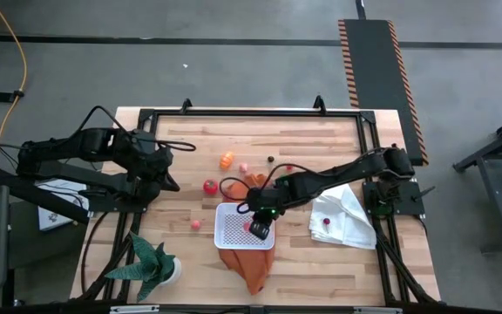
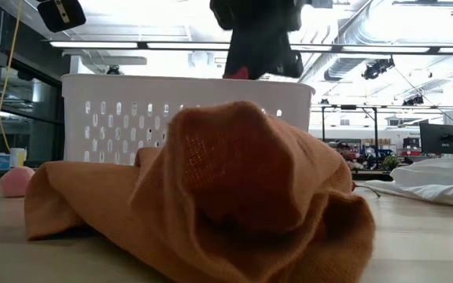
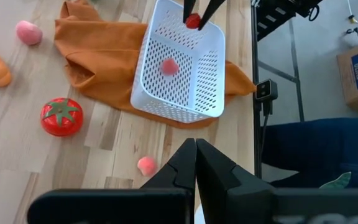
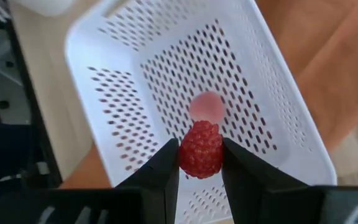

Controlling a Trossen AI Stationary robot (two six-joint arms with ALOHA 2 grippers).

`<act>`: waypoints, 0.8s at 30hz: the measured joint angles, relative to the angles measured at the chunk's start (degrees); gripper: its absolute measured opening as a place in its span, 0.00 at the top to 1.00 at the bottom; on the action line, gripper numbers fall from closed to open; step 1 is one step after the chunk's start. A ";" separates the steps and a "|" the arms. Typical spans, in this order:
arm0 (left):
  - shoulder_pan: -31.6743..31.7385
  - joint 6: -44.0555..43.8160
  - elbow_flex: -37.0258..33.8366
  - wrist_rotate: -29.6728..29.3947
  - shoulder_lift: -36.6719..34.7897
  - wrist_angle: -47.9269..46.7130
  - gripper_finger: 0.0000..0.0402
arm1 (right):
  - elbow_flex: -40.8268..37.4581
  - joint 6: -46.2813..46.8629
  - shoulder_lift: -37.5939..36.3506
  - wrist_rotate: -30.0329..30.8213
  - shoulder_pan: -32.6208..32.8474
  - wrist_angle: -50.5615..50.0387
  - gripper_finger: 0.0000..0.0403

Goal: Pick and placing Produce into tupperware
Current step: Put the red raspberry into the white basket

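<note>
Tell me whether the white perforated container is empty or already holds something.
Not empty. One small pink toy fruit lies on the white perforated plastic container's base; the right gripper holds a red raspberry above it.

In the low view, the orange cloth [image 2: 234, 196] hid the lower wall of the white basket [image 2: 132, 118], and the right gripper [image 2: 255, 39] was cut off at the frame's top edge.
</note>
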 joint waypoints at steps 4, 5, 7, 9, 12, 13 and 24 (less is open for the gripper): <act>0.00 0.39 0.00 -0.22 0.00 -0.01 1.00 | 0.00 1.25 1.58 0.02 0.00 -0.88 0.78; 0.00 0.55 0.00 -0.29 0.00 0.00 1.00 | 0.00 1.43 2.05 0.02 0.00 -1.05 0.78; 0.00 1.34 0.00 -0.46 0.00 -0.01 1.00 | 0.00 1.72 3.04 -0.07 0.00 -1.29 0.78; 0.00 1.66 0.00 -0.46 0.00 0.00 1.00 | 0.00 2.33 3.58 -0.20 0.00 -1.32 0.78; 0.00 2.21 0.00 -0.48 0.00 0.00 1.00 | 0.00 2.45 4.40 -0.22 0.00 -1.31 0.78; 0.00 2.63 0.00 -0.49 0.00 0.00 1.00 | 0.00 2.56 4.67 -0.22 0.00 -1.39 0.78; 0.00 3.51 0.00 -0.50 0.02 0.00 1.00 | -0.02 4.06 7.29 -0.39 0.00 -1.93 0.78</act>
